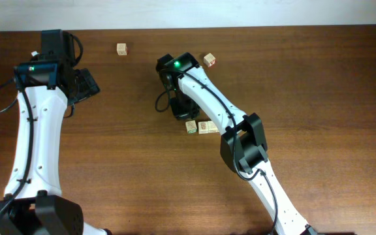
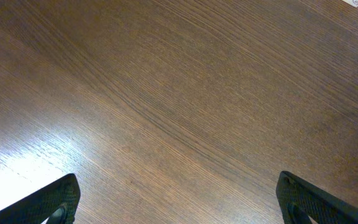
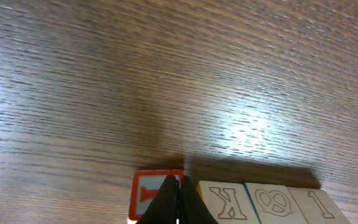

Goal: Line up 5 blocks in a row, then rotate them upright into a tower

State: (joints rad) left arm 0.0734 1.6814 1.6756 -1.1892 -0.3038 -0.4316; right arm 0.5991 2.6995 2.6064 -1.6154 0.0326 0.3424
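A short row of blocks [image 1: 204, 126] lies mid-table, just in front of my right gripper [image 1: 180, 112]. In the right wrist view the row shows pale faces printed with a K [image 3: 225, 202], a pretzel [image 3: 269, 202] and a 1 [image 3: 312, 206]. Left of them sits a cube with a red-framed face [image 3: 146, 193]. My right gripper [image 3: 179, 186] is shut with nothing between its fingers, its tips in front of that cube's right edge. Two more blocks lie apart at the back [image 1: 121, 49] [image 1: 209, 60]. My left gripper [image 2: 182, 205] stands open over bare wood, far left [image 1: 83, 83].
The brown wooden table [image 1: 318, 85] reaches a pale back edge along the top of the overhead view. A white corner of something [image 2: 356, 2] peeks in at the top right of the left wrist view. The right arm crosses the table from the bottom right.
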